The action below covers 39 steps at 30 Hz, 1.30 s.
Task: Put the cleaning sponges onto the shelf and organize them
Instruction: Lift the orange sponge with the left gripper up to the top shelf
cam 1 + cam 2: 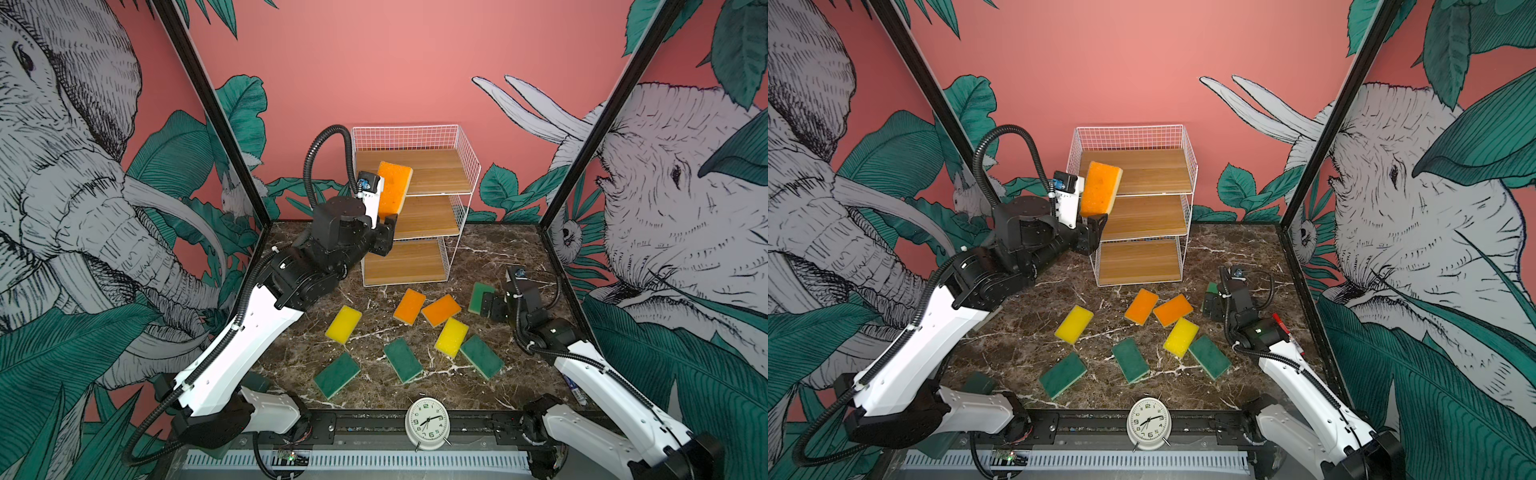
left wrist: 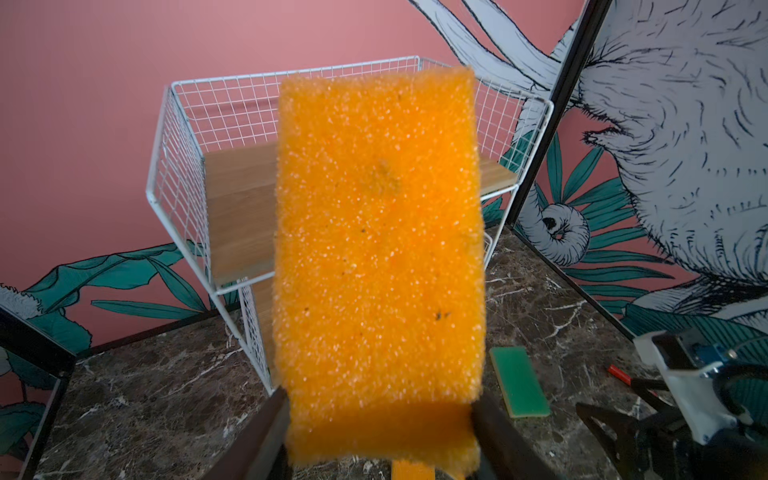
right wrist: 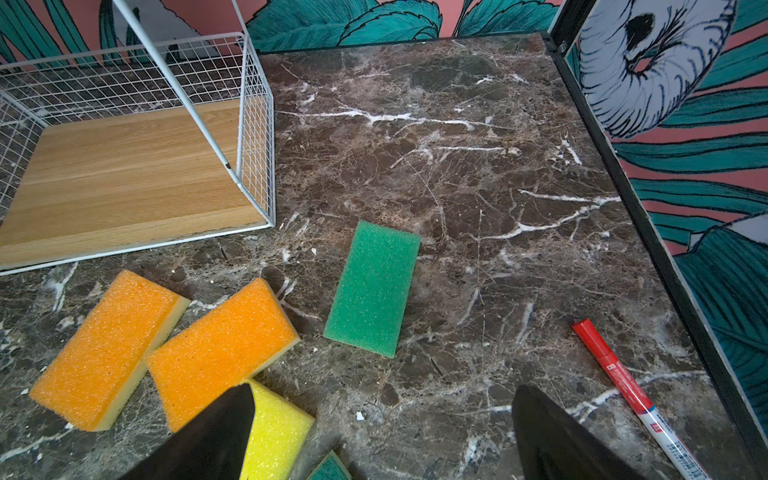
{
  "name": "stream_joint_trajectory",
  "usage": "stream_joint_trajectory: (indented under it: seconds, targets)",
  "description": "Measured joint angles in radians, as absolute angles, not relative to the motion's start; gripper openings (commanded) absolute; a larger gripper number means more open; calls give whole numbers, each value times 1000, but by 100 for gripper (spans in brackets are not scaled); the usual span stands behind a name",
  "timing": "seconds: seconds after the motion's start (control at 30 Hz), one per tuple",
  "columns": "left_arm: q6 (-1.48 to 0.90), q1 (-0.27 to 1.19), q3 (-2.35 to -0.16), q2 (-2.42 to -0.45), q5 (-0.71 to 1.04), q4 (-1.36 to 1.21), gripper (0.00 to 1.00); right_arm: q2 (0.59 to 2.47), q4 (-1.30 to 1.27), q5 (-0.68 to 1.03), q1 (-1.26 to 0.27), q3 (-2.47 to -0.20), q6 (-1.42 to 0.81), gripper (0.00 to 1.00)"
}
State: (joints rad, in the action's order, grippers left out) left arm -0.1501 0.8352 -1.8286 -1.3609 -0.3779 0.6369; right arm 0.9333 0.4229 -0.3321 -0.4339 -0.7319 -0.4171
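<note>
Now an orange sponge [image 1: 395,183] is held up on end at the left front of the top board of the shelf [image 1: 440,170]. It is squeezed at its lower end by the left fingers [image 2: 262,449], so the free end can be laid on the board. The right fingers [image 3: 216,440] are spread wide and empty near a green sponge [image 3: 374,291] in front of the shelf, likely to be picked next. The other sponges [image 1: 343,324] are left on the table [image 1: 478,257] there.
</note>
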Motion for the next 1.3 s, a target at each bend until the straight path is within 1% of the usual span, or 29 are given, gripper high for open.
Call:
stream_joint_trajectory:
  seconds: [0.43, 0.93, 1.3]
  targets:
    - [-176, 825, -2067, -1575, -567, 611, 56, 930, 377, -304, -434, -732, -414, 99]
    - [-286, 725, -2270, -1805, -584, 645, 58, 901, 317, -293, -434, -732, -399, 99]
    - [-322, 710, -2292, -1847, -585, 648, 58, 901, 301, -291, -434, -732, -387, 99]
